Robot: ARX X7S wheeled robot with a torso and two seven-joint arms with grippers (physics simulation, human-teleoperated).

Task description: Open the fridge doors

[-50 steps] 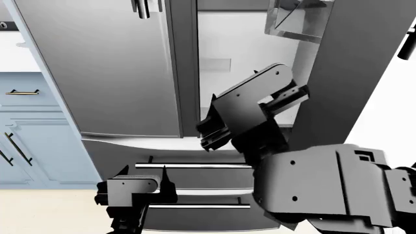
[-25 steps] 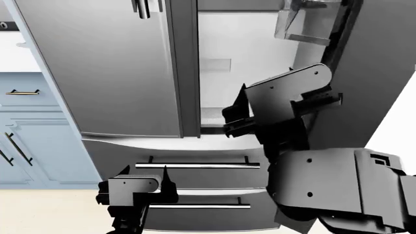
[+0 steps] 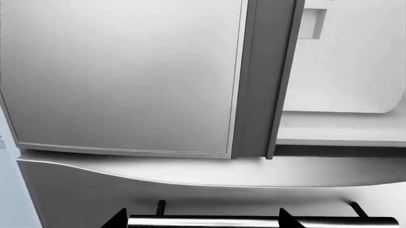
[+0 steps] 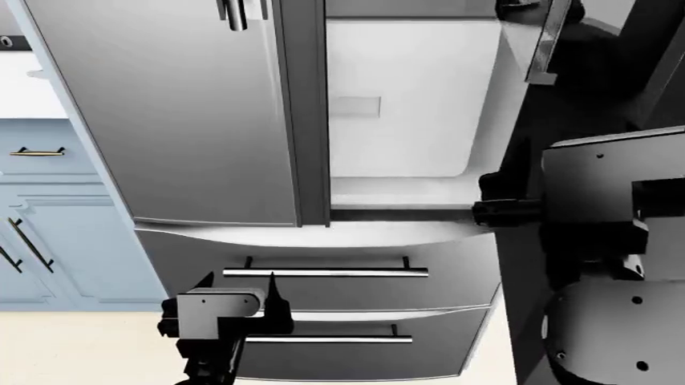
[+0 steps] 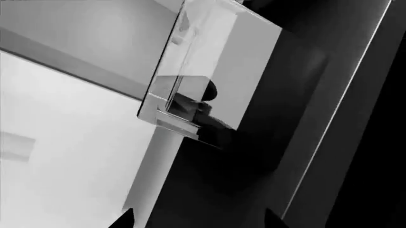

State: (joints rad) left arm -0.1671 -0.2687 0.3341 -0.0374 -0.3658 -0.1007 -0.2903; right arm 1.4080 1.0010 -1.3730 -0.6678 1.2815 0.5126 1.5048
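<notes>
Filling most of the head view is a large silver fridge [image 4: 321, 241] with two French doors above two wide drawers. The left fridge door [image 4: 160, 112] is shut, flat brushed steel with a dark vertical handle [image 4: 233, 14] at its top edge. The right fridge door [image 4: 599, 80] stands swung wide open at the right, showing its dark inner side and a clear door bin [image 4: 541, 40] fixed near the top. Between the doors the bare white fridge interior [image 4: 407, 96] is exposed. Below, the upper drawer [image 4: 321, 277] and lower drawer [image 4: 321, 345] each carry a horizontal bar handle. Light-blue cabinets [image 4: 54, 233] with slim dark handles stand left of the fridge. The right arm [image 4: 599, 241] reaches up beside the open door; the right tool [image 4: 503, 210] is open. The left tool [image 4: 220, 317] hangs low before the drawers, touching nothing; it is open too. No brand, label or writing is readable anywhere.
</notes>
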